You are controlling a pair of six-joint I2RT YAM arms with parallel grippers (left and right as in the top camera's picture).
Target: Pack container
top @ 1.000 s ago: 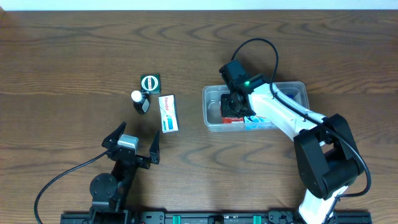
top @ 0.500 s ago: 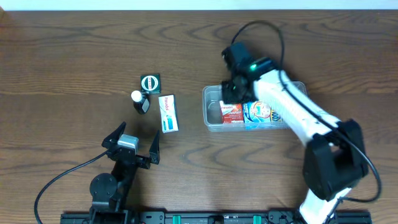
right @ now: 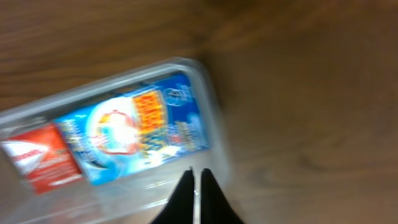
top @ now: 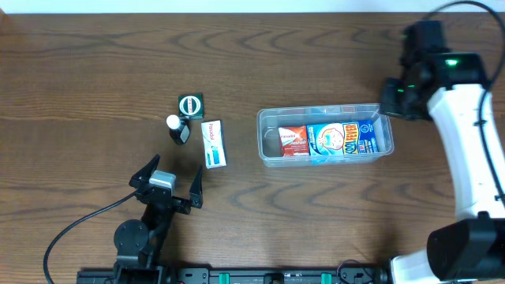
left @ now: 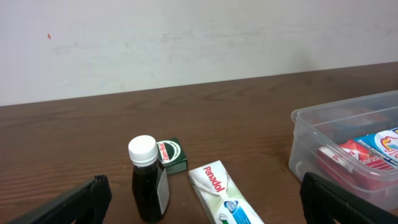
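- Overhead view: the container (top: 268,150) sat right of centre on the table (top: 95,71), with a red box (top: 293,141) and a blue box (top: 349,138) side by side inside it.
- Well to its left lay a dark bottle (top: 177,128), a green box (top: 190,104) and a white Panadol box (top: 213,143).
- Left gripper (top: 170,175): jaws spread wide, empty.
- Right gripper (right: 196,180): above the container's right end, jaws almost pressed together, pinching nothing.
- Judged progress: two items packed, three left.
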